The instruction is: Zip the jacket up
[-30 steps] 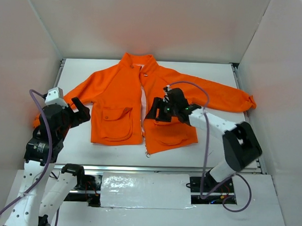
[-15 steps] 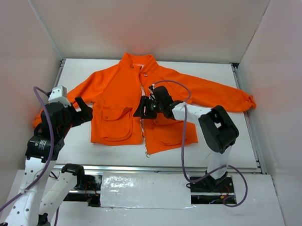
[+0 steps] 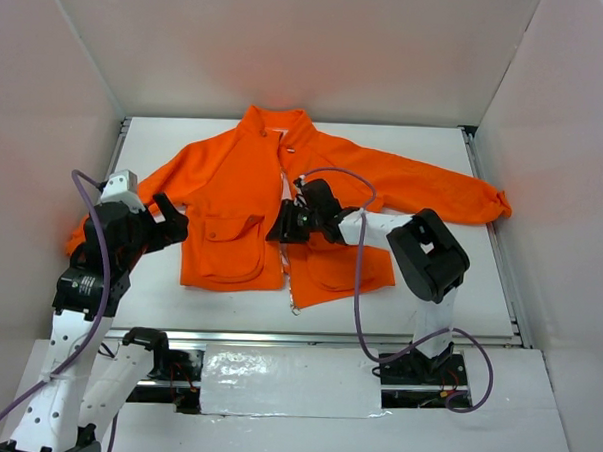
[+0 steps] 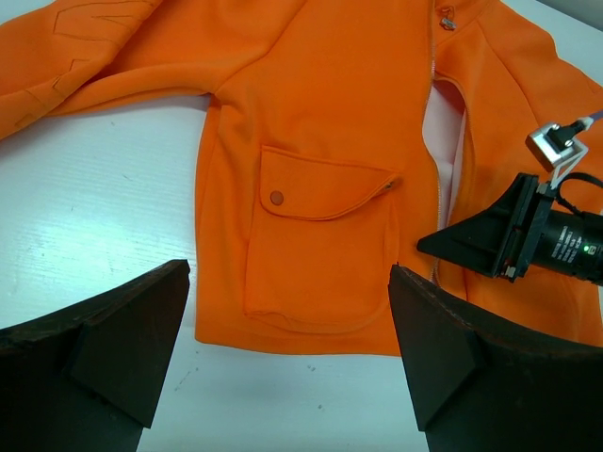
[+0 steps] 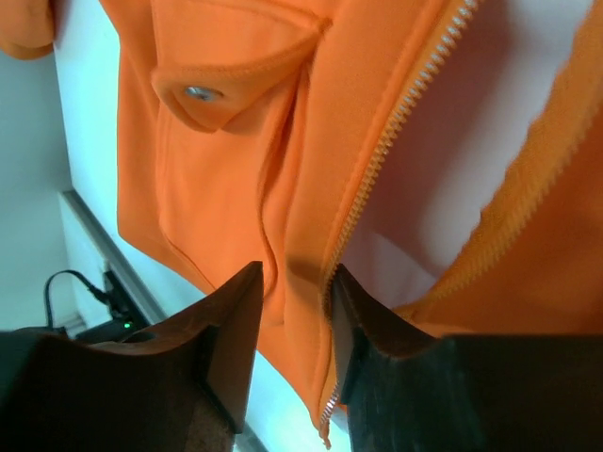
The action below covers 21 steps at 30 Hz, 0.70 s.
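Orange jacket (image 3: pixel 233 183) lies flat on white tabletop (image 3: pixel 185 141), collar at far side, sleeves spread, front unzipped. Right gripper (image 3: pixel 281 228) low at front opening, jaws narrowly apart, pale zipper (image 5: pixel 396 122) edge of one panel between them; cannot tell if gripped. Left gripper (image 3: pixel 170 218) near jacket's sleeve, jaws wide open, empty.
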Motion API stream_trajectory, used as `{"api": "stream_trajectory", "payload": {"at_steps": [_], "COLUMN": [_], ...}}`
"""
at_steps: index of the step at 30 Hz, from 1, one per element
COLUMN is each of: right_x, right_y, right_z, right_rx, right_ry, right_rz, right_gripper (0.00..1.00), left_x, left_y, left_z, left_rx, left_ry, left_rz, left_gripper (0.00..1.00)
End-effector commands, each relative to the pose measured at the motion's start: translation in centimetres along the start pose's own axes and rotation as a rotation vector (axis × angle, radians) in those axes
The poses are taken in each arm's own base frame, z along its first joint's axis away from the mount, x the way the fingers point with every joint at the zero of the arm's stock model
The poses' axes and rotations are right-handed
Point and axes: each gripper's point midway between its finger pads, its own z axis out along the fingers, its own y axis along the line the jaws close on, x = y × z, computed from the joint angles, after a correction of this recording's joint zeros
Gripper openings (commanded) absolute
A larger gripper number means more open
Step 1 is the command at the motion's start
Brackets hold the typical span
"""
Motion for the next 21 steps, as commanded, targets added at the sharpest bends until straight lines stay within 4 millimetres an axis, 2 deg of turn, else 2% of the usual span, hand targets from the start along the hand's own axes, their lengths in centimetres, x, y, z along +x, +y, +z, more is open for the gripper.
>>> {"api": "stream_trajectory", "payload": {"at_steps": [1,8,12,14,15,17,21], "right_x": [0.7,1.9,2.4,2.3,2.5,2.5,2.1], "right_y": [1.6,1.0,1.5,2.2,2.4,3.0,5.0], "right_z": [-0.5,-0.3,-0.4,-0.7,-0.8,-1.1,-2.6], "right_rx": [-0.072,-0.066,-0.107,-0.144,-0.155,-0.174,-0.251], "right_ry": [-0.007,0.017,0.027,0.022,0.024,0.027,0.01], "right_rz": [-0.006,0.009,0.028,0.034,0.037,0.039,0.039], "right_gripper": [0.41,0.39,0.16,0.15,0.06,0.0,0.0], "left_x": [-1.0,-1.0,-1.0,-1.0,-1.0,-0.9,-0.7], "left_y": [-0.6,-0.6,-0.5,-0.4,-0.4,-0.5,-1.4], "left_z": [0.2,0.3,0.2,0.2,0.2,0.3,0.2], "left_rx": [0.032,0.033,0.029,0.027,0.028,0.029,0.082], "left_ry": [-0.041,-0.038,-0.042,-0.041,-0.042,-0.037,-0.022], "left_rz": [0.021,0.022,0.019,0.019,0.019,0.02,0.026], "left_gripper": [0.99,0.99,0.99,0.99,0.99,0.99,0.99]}}
